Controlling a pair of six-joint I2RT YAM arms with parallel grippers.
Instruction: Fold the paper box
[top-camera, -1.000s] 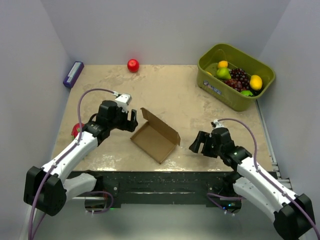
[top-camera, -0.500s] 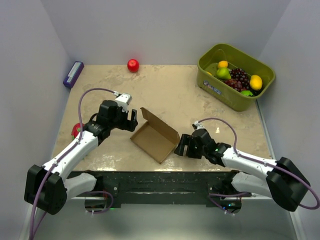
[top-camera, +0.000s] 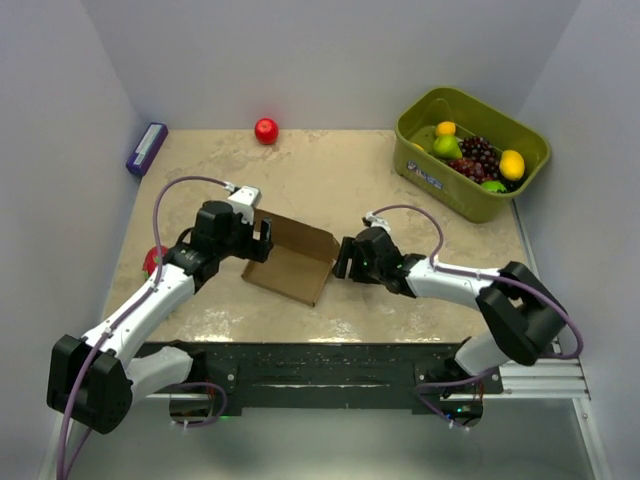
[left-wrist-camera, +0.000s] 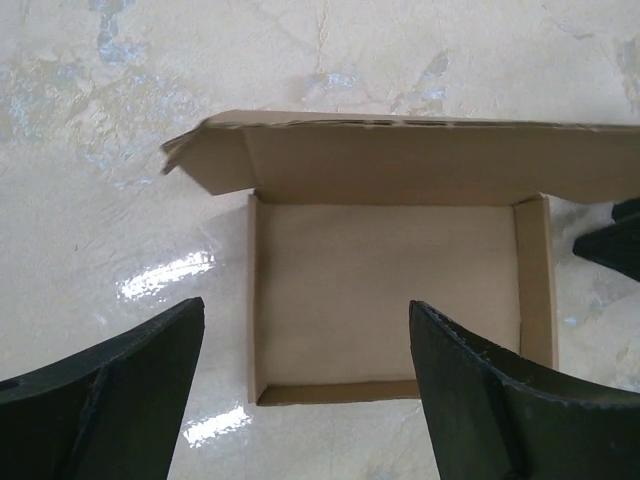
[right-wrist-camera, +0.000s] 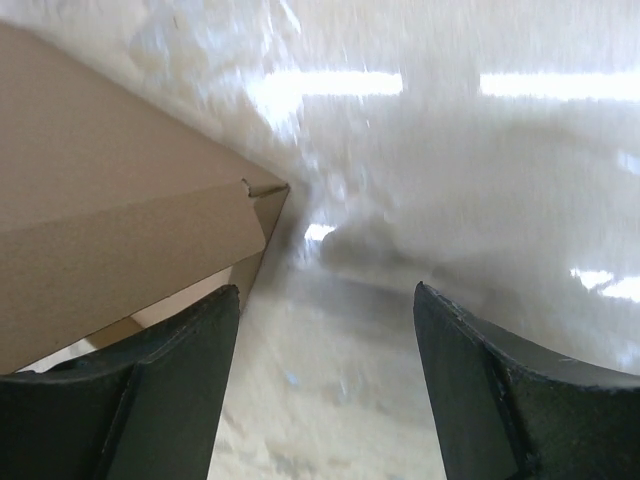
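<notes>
The paper box is plain brown cardboard, lying on the table between my two grippers. Its shallow tray faces up and its long lid flap stands along the far side. My left gripper hovers at the box's left end, open, with nothing between its fingertips. My right gripper is at the box's right end, open, its left finger beside the box corner. Only bare table shows between the right jaws.
An olive-green bin holding fruit stands at the back right. A red apple lies at the back centre and a purple box against the left wall. A small red object sits beside my left arm.
My right arm has swung left across the table up to the box's right end. The box has turned and slid a little left. The left arm has barely moved.
</notes>
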